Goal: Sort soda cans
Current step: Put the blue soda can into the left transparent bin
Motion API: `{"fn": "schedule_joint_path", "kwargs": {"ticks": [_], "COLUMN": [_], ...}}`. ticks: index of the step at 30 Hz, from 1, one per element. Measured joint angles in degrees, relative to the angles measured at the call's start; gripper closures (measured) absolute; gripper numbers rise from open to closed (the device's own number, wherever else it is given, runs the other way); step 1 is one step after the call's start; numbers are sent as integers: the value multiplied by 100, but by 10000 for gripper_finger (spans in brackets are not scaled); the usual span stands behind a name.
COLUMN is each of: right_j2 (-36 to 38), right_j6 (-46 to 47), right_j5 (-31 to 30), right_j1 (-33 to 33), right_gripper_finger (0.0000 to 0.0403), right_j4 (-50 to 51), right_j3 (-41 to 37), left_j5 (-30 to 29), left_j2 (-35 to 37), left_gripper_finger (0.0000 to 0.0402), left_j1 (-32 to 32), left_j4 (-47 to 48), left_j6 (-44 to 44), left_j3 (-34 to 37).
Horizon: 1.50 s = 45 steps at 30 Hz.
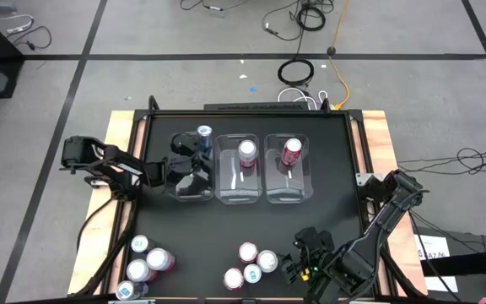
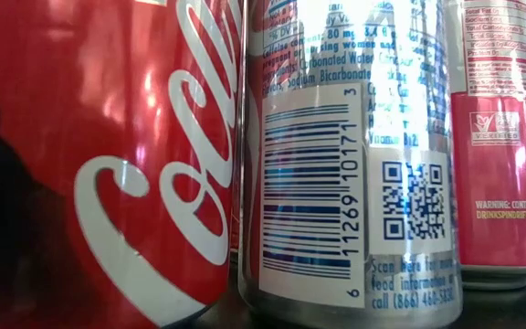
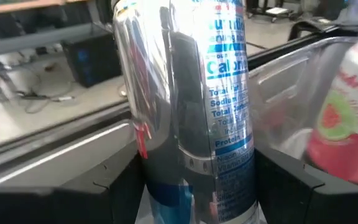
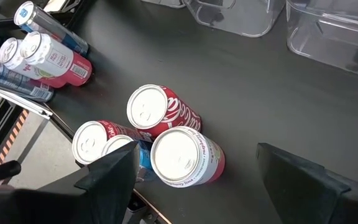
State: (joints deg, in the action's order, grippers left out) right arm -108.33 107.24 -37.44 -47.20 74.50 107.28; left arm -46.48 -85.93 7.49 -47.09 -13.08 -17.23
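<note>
Silver-blue can (image 3: 191, 106), left end effector (image 3: 194, 186) clamping it

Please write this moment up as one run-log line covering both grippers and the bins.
left gripper: shut on blue can, over left bin | right gripper: open, beside loose cans | middle bin: pink can

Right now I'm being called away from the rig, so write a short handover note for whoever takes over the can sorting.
Left gripper: shut on a silver-and-blue can, held over the left bin.
Right gripper: open, holding nothing, low at the near edge beside the near cluster of cans.
Done: a pink-and-white can stands in the middle bin, a dark red can in the right bin.
Left: release the held can into the left bin, then sort the near cluster and the four cans at the near-left corner.
</note>
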Motion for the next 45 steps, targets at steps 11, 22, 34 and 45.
{"fn": "schedule_joint_path", "kwargs": {"ticks": [11, 22, 34, 45], "right_j2": [-2, -2, -2, -2], "right_j6": [52, 74, 119, 120], "right_j5": [25, 25, 25, 25], "right_j1": [0, 0, 0, 0], "right_gripper_finger": [90, 90, 90, 90], "right_j4": [13, 15, 20, 49], "right_j3": [0, 0, 0, 0], "left_j5": [-468, -864, -896, -607], "left_j2": [-8, -554, -748, -748], "left_gripper_finger": [145, 145, 111, 107], "left_j1": [0, 0, 0, 0], "left_j4": [279, -242, -479, -483], "left_j6": [0, -293, -305, -266], "left_j3": [0, 170, 166, 166]}}
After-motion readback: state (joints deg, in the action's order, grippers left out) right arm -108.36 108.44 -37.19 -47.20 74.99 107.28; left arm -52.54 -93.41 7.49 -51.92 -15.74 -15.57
